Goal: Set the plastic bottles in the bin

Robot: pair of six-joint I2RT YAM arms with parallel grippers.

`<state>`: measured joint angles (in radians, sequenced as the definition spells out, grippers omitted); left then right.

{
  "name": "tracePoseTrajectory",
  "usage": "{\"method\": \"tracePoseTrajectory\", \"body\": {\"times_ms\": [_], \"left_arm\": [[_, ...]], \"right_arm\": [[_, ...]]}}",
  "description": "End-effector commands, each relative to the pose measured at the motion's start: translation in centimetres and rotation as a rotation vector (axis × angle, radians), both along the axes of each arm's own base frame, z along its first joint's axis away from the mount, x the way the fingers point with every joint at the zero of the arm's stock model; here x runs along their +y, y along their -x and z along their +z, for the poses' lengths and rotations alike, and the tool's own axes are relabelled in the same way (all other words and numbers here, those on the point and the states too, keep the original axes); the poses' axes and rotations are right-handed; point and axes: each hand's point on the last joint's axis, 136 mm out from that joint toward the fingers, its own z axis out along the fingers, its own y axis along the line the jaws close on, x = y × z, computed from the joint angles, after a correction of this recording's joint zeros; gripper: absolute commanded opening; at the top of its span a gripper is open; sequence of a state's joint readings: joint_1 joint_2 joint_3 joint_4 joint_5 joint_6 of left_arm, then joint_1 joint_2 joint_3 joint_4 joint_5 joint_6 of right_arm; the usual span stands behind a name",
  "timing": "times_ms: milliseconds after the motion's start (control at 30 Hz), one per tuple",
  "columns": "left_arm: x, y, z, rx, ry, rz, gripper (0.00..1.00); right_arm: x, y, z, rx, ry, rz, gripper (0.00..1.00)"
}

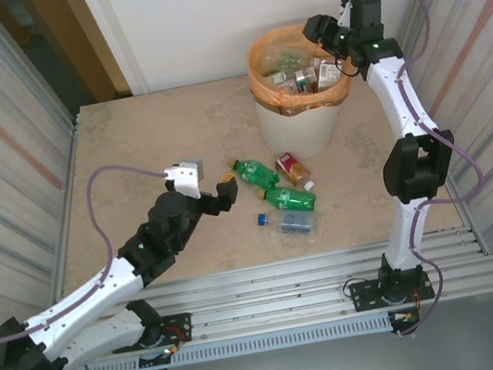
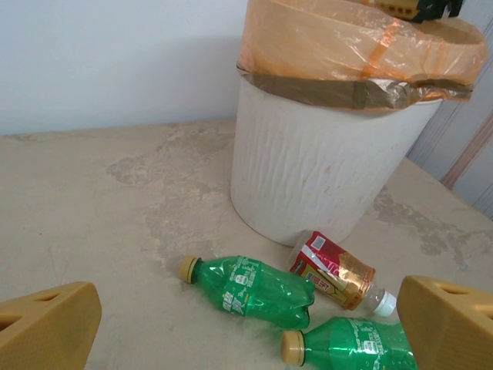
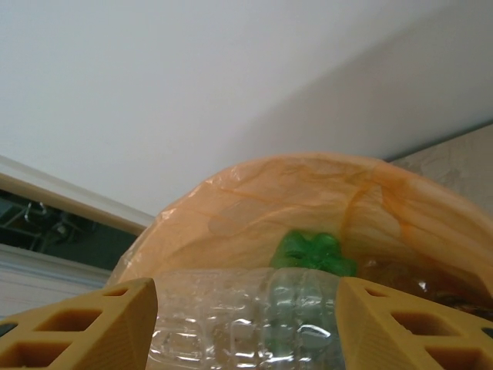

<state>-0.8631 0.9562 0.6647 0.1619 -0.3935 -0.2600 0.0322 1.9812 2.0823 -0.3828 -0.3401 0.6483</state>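
Three plastic bottles lie on the table in front of the bin point(image 1: 299, 130): a green one point(image 1: 256, 174), a second green one point(image 1: 291, 199) and a red-labelled one point(image 1: 293, 170). A crushed clear bottle point(image 1: 295, 221) lies nearest the arms. My left gripper point(image 1: 209, 183) hovers just left of them, open and empty. In its wrist view the gripper point(image 2: 250, 327) faces the green bottle point(image 2: 250, 289), the red-labelled bottle point(image 2: 335, 270) and the bin point(image 2: 323, 154). My right gripper point(image 3: 246, 320) is over the bin's orange liner point(image 3: 254, 208), jaws parted, with a clear bottle point(image 3: 231, 316) across the gap.
The bin holds several bottles point(image 1: 305, 77), one of them green point(image 3: 312, 250). A blue cap point(image 1: 260, 219) is on the crushed clear bottle. Corrugated walls close in both sides of the table point(image 1: 128, 147). The right arm reaches up along the table's right edge.
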Motion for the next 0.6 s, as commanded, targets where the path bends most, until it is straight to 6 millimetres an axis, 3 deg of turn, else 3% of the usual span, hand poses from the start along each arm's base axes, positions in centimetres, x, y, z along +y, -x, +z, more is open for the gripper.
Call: {"method": "tracePoseTrajectory", "body": {"times_ms": [0,267,400,467,567], "left_arm": [[-0.1,-0.4,1.5,-0.02,0.042,0.011,0.99],[0.0,-1.4,0.1,0.061,0.007,0.065,0.99],[-0.3,-1.8,-0.8,0.103,0.019,0.089,0.99],[-0.4,-2.0,-1.3,0.125,0.027,0.096,0.99],[-0.5,-2.3,-2.4,0.178,0.056,0.13,0.99]], "right_arm": [[-1.0,2.8,4.7,-0.1,0.066,-0.012,0.62],[-1.1,6.9,6.4,-0.131,0.141,0.004,0.73],[-1.1,9.4,4.7,-0.092,0.165,0.019,0.85],[-0.9,10.9,4.3,-0.096,0.174,0.036,0.99],[-0.2,13.7,3.2,-0.123,0.216,0.066,0.98]]}}
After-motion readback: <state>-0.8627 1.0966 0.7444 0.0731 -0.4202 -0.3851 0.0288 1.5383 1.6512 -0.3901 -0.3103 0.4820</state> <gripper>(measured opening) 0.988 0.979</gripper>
